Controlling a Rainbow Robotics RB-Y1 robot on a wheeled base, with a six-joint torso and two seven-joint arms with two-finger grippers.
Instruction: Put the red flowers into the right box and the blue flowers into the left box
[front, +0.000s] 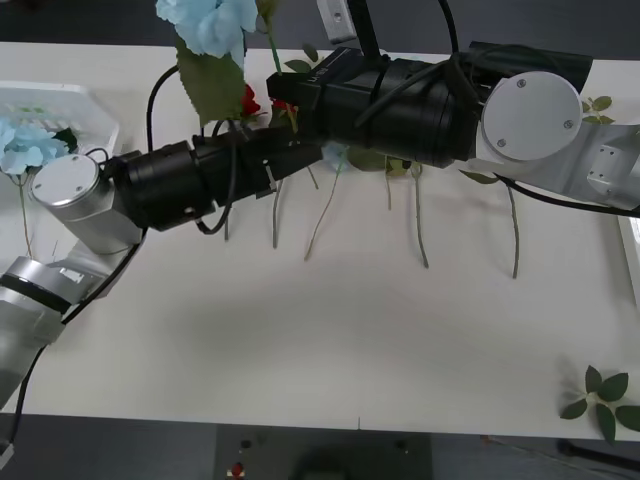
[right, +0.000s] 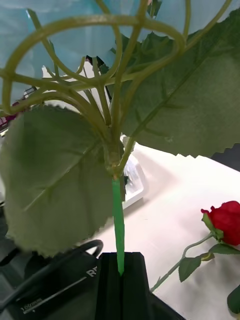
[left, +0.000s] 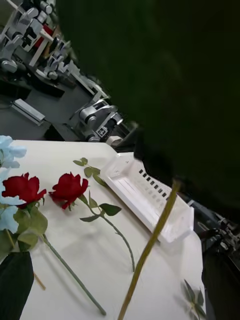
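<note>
The near table (front: 330, 350) lies open, while both arms cross above the stems (front: 420, 225) farther back.

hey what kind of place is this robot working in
Probably a robotics lab or test workspace: a plain white table laid with artificial flowers, a white tray on it, and other robot arms parked in the background.

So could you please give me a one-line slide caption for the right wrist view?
Right gripper shut on the green stem of a pale blue flower, broad leaves overhead, red rose lying on the white table.

White table (front: 330, 350) — red flowers (left: 69, 189), loose leaf sprig (front: 603, 398) lying on it.
</note>
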